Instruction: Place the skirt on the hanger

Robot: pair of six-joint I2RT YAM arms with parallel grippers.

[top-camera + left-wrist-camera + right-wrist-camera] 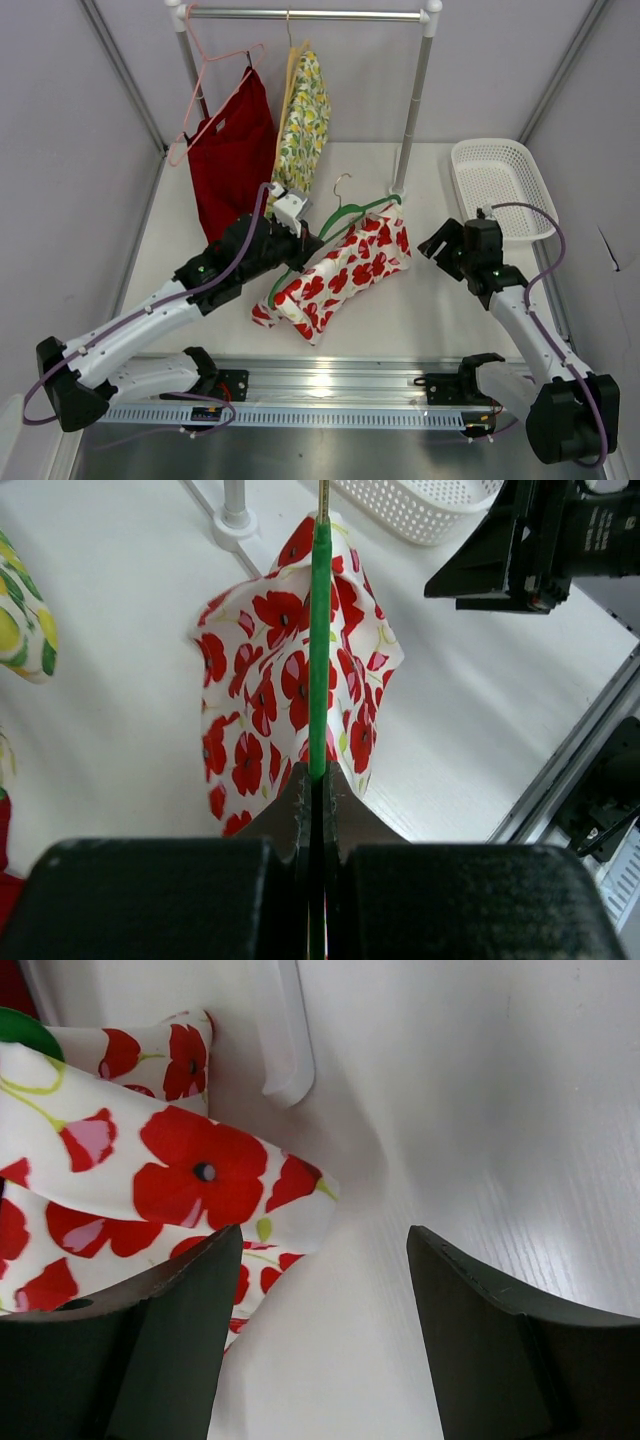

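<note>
top view – rack: a white clothes rack (415,110) is seen at the back of the table (430,310), with a pink hanger (215,70), a plain red garment (232,160) and a lemon-print garment (305,115) hung on its left half
top view – skirt: the poppy-print skirt (345,270) is found just in front of the rack's right post, stretched diagonally toward the near left
top view – hanger: the green hanger (355,212) is seen poking out at both ends of the skirt, hook pointing toward the rack
top view – left gripper (303,245): placed at the skirt's left edge, in front of the rack's middle
top view – right gripper (440,250): parked off to the right of the rack post, next to a white basket (500,185), apart from the skirt
left wrist – fingers: pressed together on the green wire (320,630), which is lined up toward the rack's foot (235,520), skirt (260,700) spread underneath
right wrist – fingers: spread wide over bare tabletop (480,1110); the skirt's corner (190,1175) is seen beside the left finger, just short of the rack's foot (285,1040)
</note>
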